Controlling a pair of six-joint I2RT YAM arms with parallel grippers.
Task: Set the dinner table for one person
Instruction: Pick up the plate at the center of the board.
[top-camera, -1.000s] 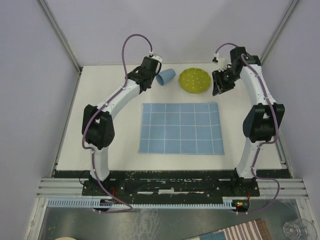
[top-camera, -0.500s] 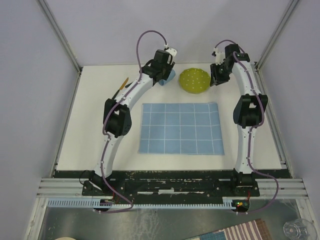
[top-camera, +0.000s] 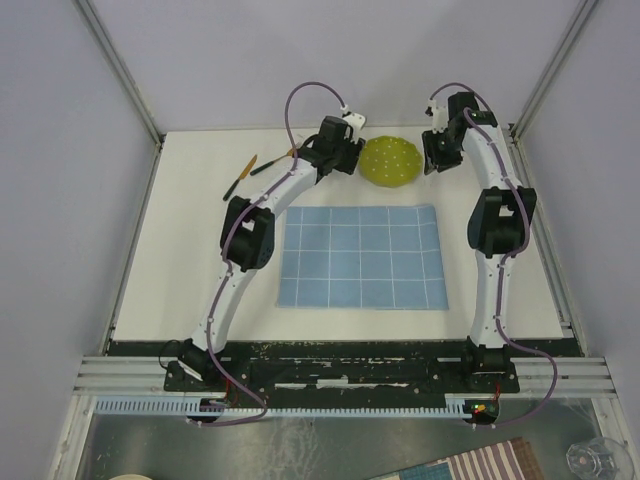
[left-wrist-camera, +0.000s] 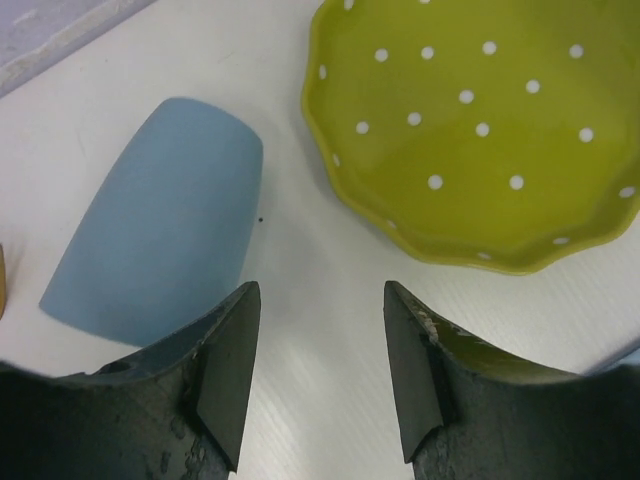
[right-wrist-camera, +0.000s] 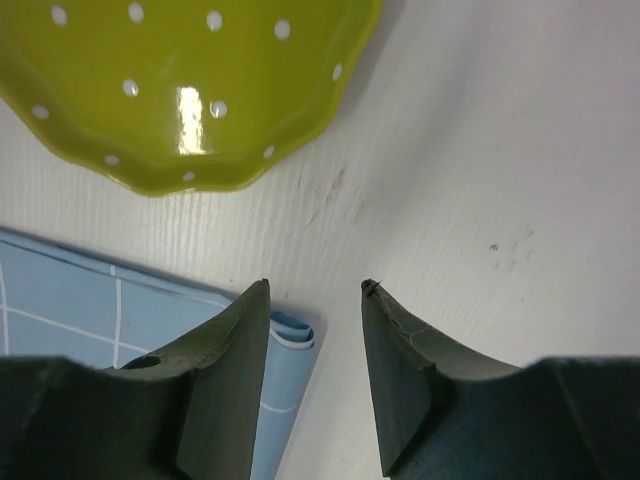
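The dinner table (top-camera: 200, 250) is the white tabletop. A light-blue cup (left-wrist-camera: 160, 240) lies on its side at the back, left of a lime-green plate with white dots (top-camera: 390, 160) (left-wrist-camera: 480, 130). My left gripper (top-camera: 340, 152) (left-wrist-camera: 320, 300) hovers open over the bare strip between the cup and the plate, and hides the cup from the top view. At the plate's right edge my right gripper (top-camera: 440, 152) (right-wrist-camera: 315, 290) is open with nothing between its fingers. In its wrist view the plate (right-wrist-camera: 190, 80) lies just ahead.
A light-blue cloth with a white grid (top-camera: 362, 257) lies mid-table; its far right corner (right-wrist-camera: 290, 335) is folded under beside my right gripper's left finger. Two thin utensils (top-camera: 245, 173) (top-camera: 272, 163) lie at the back left. Walls close in at the back and sides.
My left gripper swung right from the cup's left side to the gap between cup and plate, uncovering the utensils, and opened wider. The right gripper shifted back along the plate's right edge.
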